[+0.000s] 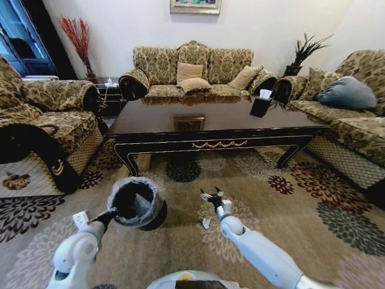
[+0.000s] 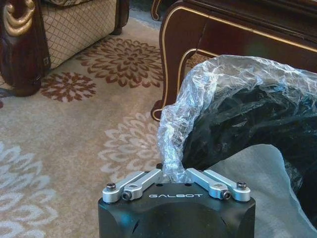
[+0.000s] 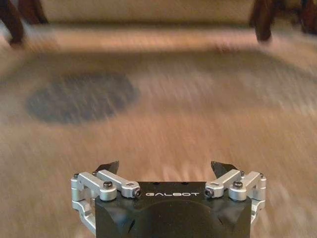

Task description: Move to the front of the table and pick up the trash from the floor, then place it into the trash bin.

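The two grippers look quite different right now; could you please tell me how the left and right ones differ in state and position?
The left gripper is shut on the trash bin, pinching its plastic liner at the rim; the right gripper is open and holds nothing. The left one sits beside the bin, while the right one hangs over bare carpet, a small white scrap lying just beside its arm. Both reach out before the table.

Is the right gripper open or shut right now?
Open: the right gripper has its fingertips spread wide apart, nothing between them, over bare carpet.

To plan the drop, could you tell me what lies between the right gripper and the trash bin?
In the head view, only bare carpet separates the right gripper from the trash bin.
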You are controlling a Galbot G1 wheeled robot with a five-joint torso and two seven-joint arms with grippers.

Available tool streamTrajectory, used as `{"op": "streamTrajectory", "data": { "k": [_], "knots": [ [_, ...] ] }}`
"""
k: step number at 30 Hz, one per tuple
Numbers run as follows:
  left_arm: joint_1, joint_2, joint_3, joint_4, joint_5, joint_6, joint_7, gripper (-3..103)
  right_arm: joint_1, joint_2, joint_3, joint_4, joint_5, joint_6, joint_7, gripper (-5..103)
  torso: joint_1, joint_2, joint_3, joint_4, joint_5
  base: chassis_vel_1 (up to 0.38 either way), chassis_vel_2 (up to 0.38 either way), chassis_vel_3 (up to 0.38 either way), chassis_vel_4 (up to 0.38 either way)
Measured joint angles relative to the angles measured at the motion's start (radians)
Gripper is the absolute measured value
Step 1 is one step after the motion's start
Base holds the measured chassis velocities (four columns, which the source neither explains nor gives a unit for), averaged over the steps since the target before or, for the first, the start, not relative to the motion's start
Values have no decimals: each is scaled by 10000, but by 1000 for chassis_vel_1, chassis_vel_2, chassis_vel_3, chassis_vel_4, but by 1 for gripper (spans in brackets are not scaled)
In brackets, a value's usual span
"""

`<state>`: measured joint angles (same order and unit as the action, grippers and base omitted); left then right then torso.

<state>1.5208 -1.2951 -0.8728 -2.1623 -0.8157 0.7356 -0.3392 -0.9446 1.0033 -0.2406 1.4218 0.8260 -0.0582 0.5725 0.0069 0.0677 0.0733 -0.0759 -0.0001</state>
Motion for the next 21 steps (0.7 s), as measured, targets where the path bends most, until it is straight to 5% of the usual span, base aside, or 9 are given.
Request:
{"op": "streamTrajectory", "data": {
  "k": [21],
  "knots": [
    [-77, -225, 8, -807, -12, -1, -93, 2, -17, 1610, -1329, -1082, 1874, -221, 890, 100, 0, 0, -1, 5, 2, 0, 0, 0, 0]
  ]
}}
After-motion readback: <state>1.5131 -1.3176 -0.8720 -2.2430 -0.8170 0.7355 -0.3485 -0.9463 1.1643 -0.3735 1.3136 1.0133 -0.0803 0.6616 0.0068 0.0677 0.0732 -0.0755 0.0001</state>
